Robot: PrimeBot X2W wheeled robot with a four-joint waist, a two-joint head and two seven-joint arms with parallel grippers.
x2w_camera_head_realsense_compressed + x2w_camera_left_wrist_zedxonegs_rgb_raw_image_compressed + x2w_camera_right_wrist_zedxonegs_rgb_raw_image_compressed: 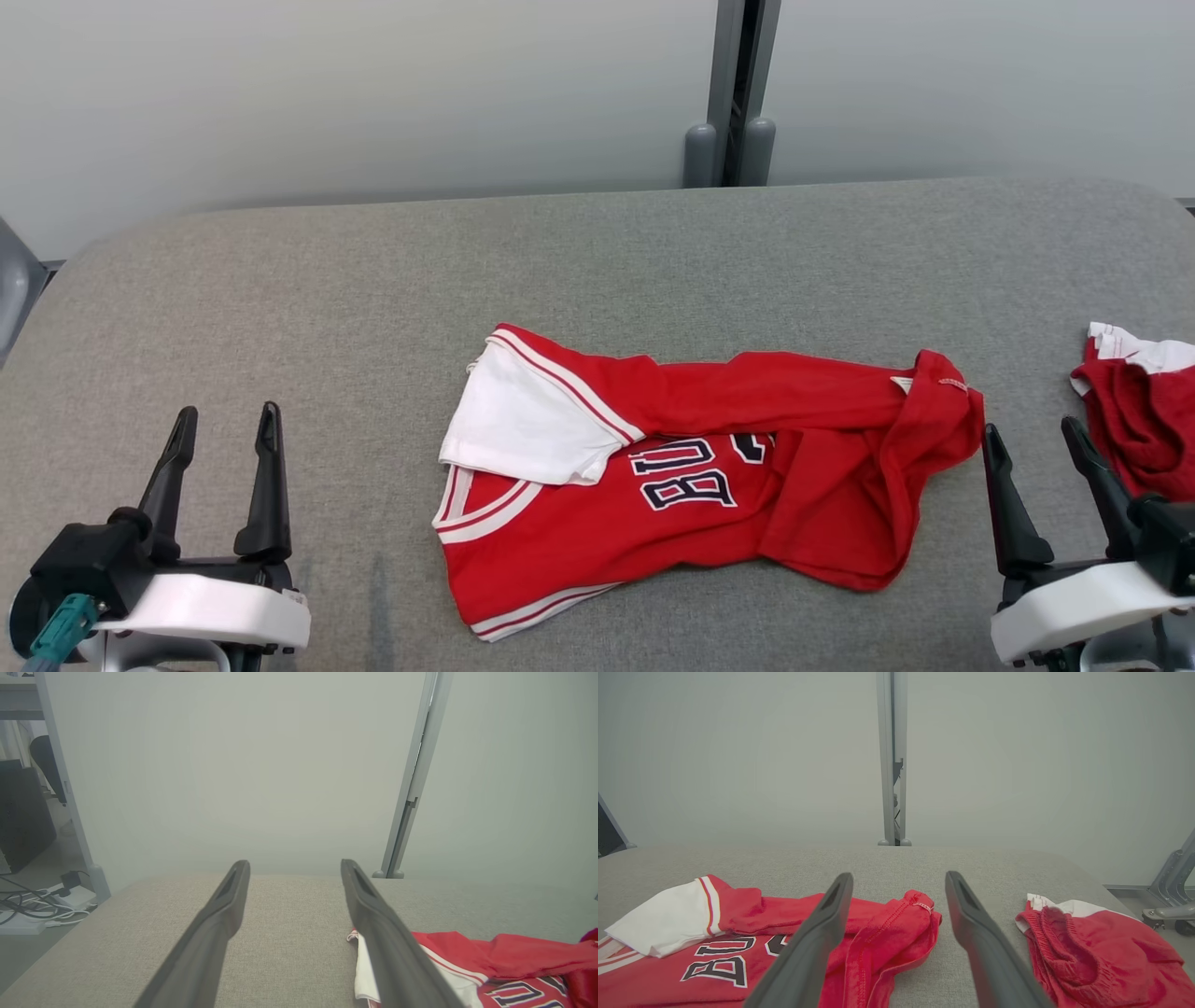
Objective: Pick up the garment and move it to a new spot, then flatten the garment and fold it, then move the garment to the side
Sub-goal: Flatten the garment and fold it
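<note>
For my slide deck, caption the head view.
Crumpled red jersey on grey table; left gripper and right gripper open.

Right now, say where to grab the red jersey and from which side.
Probably grip the jersey at its bunched right end, coming from the right with the open right gripper. The cloth stands in raised folds there, nearest that gripper; elsewhere it lies flatter.

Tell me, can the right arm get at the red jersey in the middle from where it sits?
Probably yes. The right end effector stands open right beside the crumpled end of the jersey, with nothing between them; the second red garment lies off to its other side.
</note>
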